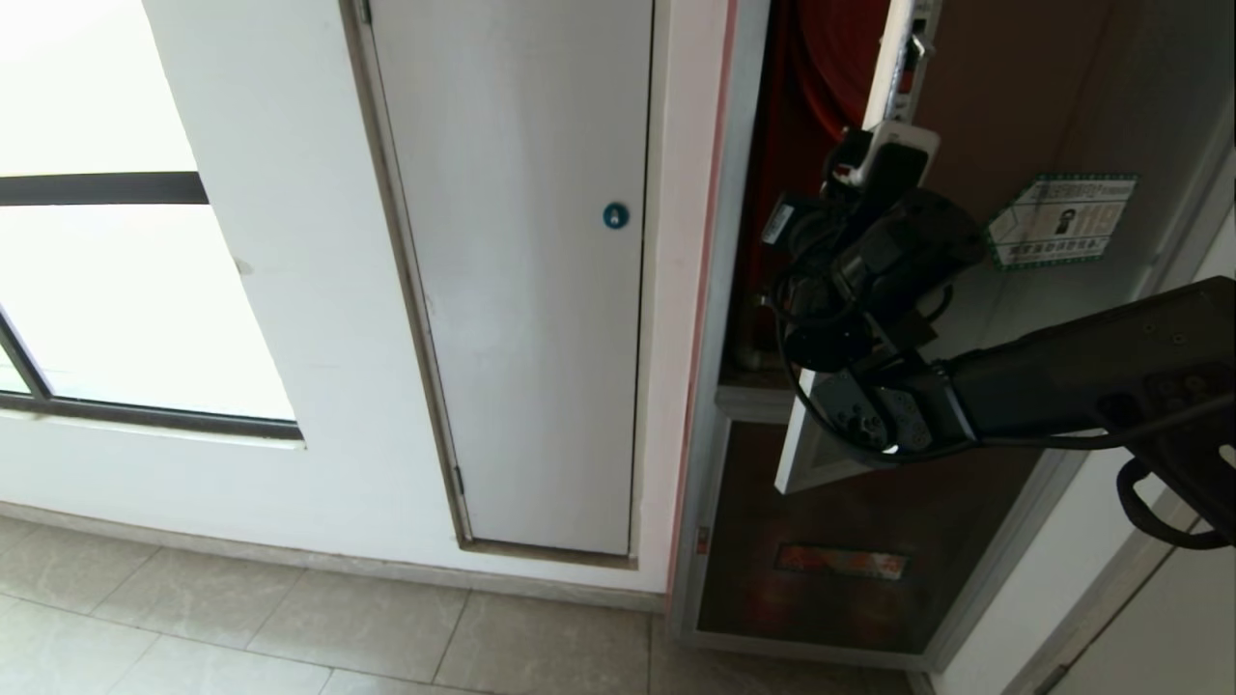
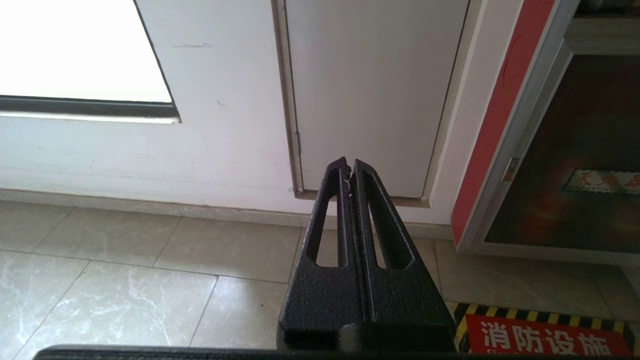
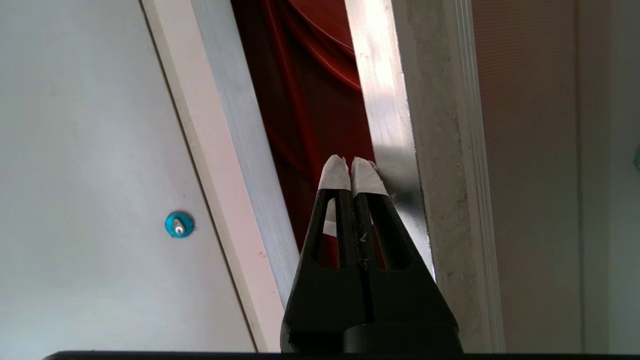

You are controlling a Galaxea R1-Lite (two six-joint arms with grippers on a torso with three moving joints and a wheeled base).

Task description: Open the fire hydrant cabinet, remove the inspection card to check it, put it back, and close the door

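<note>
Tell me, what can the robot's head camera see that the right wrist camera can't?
Only the head view shows the window, the floor tiles, the green-bordered sticker on the door and the right arm. Only the right wrist view shows the right gripper close up, shut, its taped tips by the door's silver edge. Both show the blue lock and the cabinet's red inside.

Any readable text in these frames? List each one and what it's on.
"消防设施": white characters on the red floor sign with the black-and-yellow striped border; cut off at the frame edge.
Green-bordered white sticker on the door: print too small to read.
Plate on the lower dark panel: characters blurred, unreadable.
Blue round lock: no text.
</note>
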